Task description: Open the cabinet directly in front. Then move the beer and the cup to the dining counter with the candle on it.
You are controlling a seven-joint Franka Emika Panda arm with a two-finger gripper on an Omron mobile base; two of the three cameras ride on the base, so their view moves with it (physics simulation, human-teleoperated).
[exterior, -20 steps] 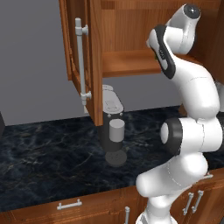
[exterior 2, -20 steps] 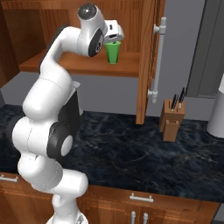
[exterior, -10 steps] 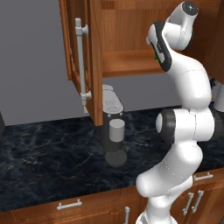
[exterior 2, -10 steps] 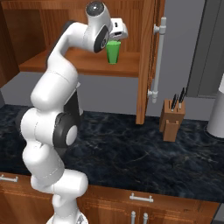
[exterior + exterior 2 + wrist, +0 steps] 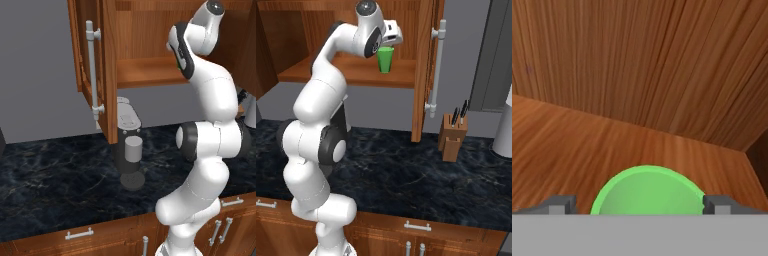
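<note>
Black white-veined marble countertop (image 5: 55, 180) runs beneath the reddish-brown wooden wall cabinet (image 5: 145, 35), whose left door (image 5: 92, 65) with its long silver bar handle (image 5: 92, 75) stands swung open, and a grey cylindrical appliance (image 5: 131, 155) sits on the counter below it. On the cabinet's bare wooden shelf (image 5: 346, 75) the small bright green tapered cup (image 5: 385, 60) stands upright, with the two-finger gripper (image 5: 639, 204) spread wide, its dark fingertips (image 5: 559, 204) flanking the cup's rim on either side without visibly clamping it. Further right, a wooden knife block (image 5: 452, 137) rests on the counter beyond the open right door (image 5: 423, 70).
</note>
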